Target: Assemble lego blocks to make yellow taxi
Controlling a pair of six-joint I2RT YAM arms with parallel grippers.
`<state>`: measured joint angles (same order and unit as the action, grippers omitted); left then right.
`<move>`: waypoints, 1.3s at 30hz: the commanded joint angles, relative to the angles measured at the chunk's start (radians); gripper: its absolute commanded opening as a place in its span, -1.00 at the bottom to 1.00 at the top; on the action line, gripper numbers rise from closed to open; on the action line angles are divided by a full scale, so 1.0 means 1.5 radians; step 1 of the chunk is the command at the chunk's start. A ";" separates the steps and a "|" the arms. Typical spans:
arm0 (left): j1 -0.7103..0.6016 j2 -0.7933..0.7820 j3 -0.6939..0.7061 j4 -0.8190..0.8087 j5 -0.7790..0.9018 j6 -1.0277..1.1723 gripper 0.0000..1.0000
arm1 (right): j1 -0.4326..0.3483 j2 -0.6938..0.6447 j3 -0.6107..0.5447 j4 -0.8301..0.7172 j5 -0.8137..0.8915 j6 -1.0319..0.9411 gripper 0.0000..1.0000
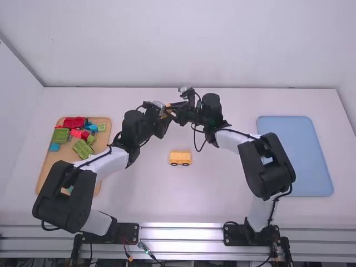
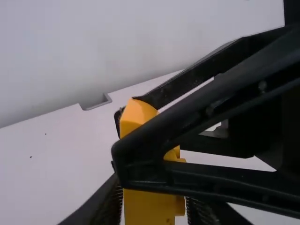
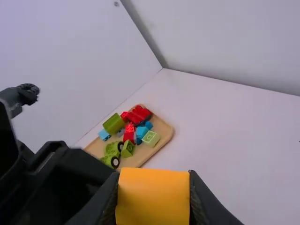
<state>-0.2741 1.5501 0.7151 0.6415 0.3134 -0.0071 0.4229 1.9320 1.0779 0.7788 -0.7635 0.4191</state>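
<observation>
Upper middle, yellow block [image 1: 166, 113]: between facing fingertips
Left gripper [image 1: 163, 115]: releasing yellow block
Right gripper [image 1: 171, 109]: grasping yellow block
Below centre, wheeled yellow piece [image 1: 180, 157]: apart

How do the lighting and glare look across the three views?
High view: white glare streaks the metal rail. Left wrist view: the right arm's jaws look nearly black, little detail in the shade. Right wrist view: the yellow block is well lit, the left arm's jaws very dark.
</observation>
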 commanded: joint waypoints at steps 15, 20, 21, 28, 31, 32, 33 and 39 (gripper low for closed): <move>0.039 -0.003 -0.001 -0.067 0.007 -0.015 0.98 | -0.092 -0.106 0.153 -0.625 0.170 -0.405 -0.74; 0.086 -0.007 -0.001 -0.067 0.056 -0.016 0.98 | -0.083 -0.104 0.244 -0.922 0.270 -0.614 -0.69; 0.103 -0.007 -0.001 -0.066 0.080 -0.015 0.98 | -0.078 -0.100 0.254 -0.981 0.298 -0.671 -0.63; 0.160 -0.007 -0.001 -0.076 0.153 -0.016 0.98 | -0.004 -0.046 0.259 -1.134 0.451 -0.873 -0.81; 0.168 -0.007 -0.001 -0.081 0.152 -0.018 0.97 | 0.027 -0.013 0.258 -1.177 0.503 -0.913 -0.84; 0.169 -0.007 -0.001 -0.082 0.152 -0.018 0.98 | 0.034 -0.004 0.258 -1.184 0.511 -0.919 -0.82; 0.169 -0.007 -0.001 -0.082 0.153 -0.018 0.98 | 0.042 0.009 0.258 -1.192 0.512 -0.929 -0.82; 0.165 -0.007 -0.001 -0.088 0.147 -0.015 0.98 | 0.040 0.077 0.254 -1.185 0.525 -0.932 -0.70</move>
<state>-0.0235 1.5501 0.7151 0.5106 0.5167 -0.0303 0.4946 2.0102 1.4628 -0.9993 -0.0067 -0.9497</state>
